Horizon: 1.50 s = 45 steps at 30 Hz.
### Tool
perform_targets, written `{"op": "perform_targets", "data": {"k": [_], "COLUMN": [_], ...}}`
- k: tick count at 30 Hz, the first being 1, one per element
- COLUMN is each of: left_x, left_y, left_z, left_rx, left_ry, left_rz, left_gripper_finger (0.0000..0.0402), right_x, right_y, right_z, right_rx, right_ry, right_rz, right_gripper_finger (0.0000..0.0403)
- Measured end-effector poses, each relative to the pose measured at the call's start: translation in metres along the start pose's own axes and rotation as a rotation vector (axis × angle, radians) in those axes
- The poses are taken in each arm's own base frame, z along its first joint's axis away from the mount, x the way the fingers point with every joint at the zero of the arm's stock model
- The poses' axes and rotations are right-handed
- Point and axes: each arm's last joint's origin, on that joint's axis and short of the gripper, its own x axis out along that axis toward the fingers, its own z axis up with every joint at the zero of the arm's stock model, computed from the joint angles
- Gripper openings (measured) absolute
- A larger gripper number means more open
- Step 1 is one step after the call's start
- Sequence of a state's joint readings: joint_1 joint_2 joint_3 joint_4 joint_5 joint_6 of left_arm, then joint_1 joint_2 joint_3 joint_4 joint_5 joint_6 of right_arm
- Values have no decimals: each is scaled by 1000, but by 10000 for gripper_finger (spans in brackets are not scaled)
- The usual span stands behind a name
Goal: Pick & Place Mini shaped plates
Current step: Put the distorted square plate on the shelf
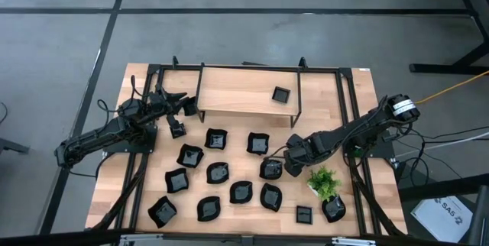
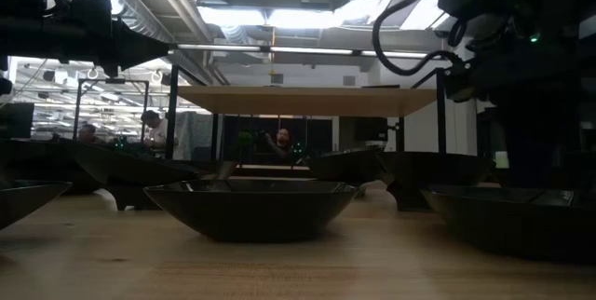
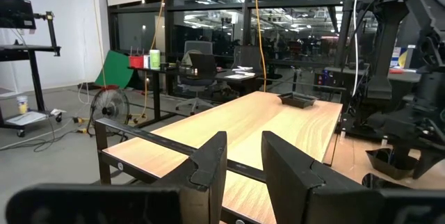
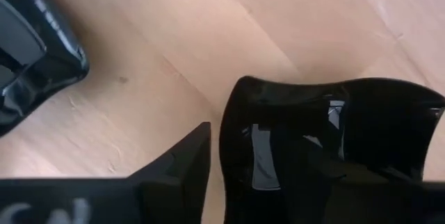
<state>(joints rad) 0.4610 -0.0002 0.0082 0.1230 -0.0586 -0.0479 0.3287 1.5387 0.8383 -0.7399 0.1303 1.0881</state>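
table point(image 1: 359, 93) holds scattered mini shaped plates | raised shelf point(image 1: 229, 93) carries one plate point(image 1: 281, 94) | right gripper point(image 1: 284, 159) straddles a plate's point(image 4: 327, 140) rim, fingers apart, one inside, one outside | advice: close squarely, lift level | left gripper point(image 3: 243, 165) parted, empty, waiting beside shelf

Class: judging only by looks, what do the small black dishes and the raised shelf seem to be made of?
Mini shaped plates: probably glazed ceramic or hard plastic; glossy black, with sharp window-like reflections. Shelf: light wood or wood laminate, matte, visible grain; its frame looks like black-painted metal.
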Motion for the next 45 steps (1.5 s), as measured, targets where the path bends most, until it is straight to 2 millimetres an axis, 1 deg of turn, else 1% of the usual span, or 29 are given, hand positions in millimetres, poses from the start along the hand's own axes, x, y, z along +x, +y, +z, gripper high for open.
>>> {"op": "perform_targets", "data": {"k": [3,7,9,12,17,25,30,36,45], "left_x": [0,0,0,0,0,0,0,0,0], "left_y": [0,0,0,0,0,0,0,0,0], "left_z": [0,0,0,0,0,0,0,0,0], "left_rx": [0,0,0,0,0,0,-1,0,0], "left_ry": [0,0,0,0,0,0,0,0,0], "left_rz": [0,0,0,0,0,0,0,0,0], "left_gripper_finger": [86,86,86,86,86,86,86,86,86], "right_x": [0,0,0,-4,-21,-64,-93,-124,-155], "right_y": [0,0,1,3,13,27,38,49,62], "right_z": [0,0,-1,1,9,23,34,47,70], "right_rx": [27,38,38,38,27,-18,-59,-167,-402], "right_ry": [0,13,22,23,15,-4,-89,-206,-399], "right_rz": [-1,5,11,16,36,43,81,154,284], "right_gripper_finger": [97,26,9,13,5,4,3,2,1]}}
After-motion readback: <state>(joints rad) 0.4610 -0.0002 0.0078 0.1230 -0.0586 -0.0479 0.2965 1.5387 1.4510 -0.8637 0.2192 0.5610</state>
